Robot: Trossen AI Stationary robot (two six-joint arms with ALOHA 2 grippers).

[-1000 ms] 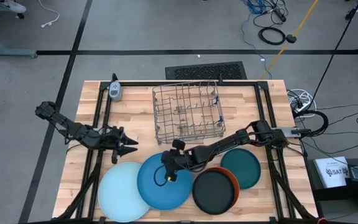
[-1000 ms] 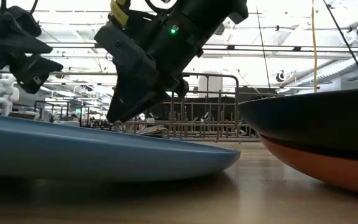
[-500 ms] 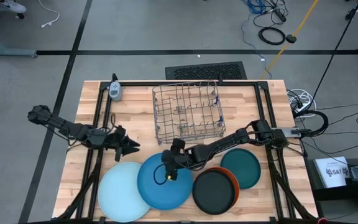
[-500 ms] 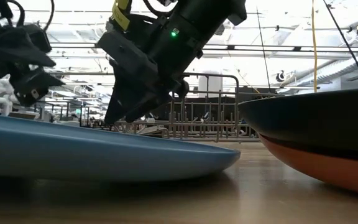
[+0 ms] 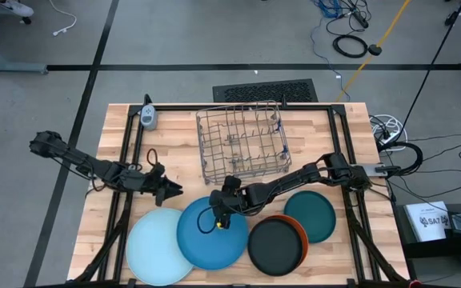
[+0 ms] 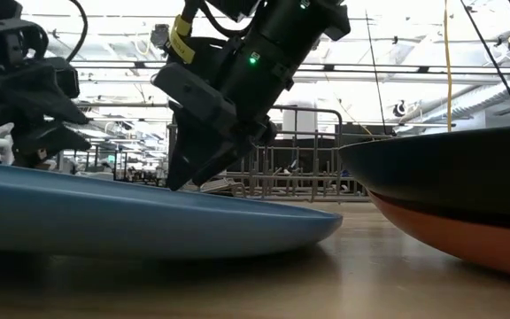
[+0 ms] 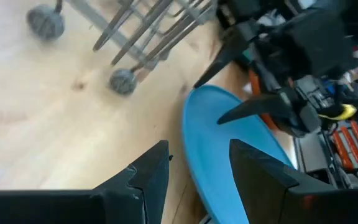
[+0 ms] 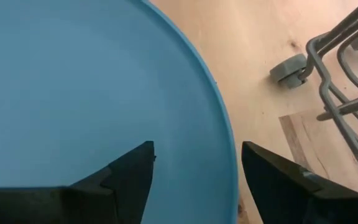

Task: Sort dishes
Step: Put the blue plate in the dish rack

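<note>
desk (image 5: pixel 174 148): wire rack (image 5: pixel 241 144) at back edge | mid-blue plate (image 5: pixel 210 234) lay flat at front edge beside pale blue plate (image 5: pixel 158 246) | right gripper (image 5: pixel 219 214) over mid-blue plate's rim, jaws apart, empty | left gripper (image 5: pixel 176 190) near pale plate, jaws parted, empty

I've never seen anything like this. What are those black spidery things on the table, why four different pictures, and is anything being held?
They are two robot arms at a wooden table, each ending in a two-finger gripper. One picture looks straight down, one looks level across the tabletop, and two come from cameras on the arms' wrists. On the table lie a wire dish rack and plates: a pale blue plate, a mid-blue plate, a black plate stacked on an orange plate, and a teal plate. The right gripper, open, straddles the mid-blue plate's rim. The left gripper hovers nearby, open and empty.
</note>
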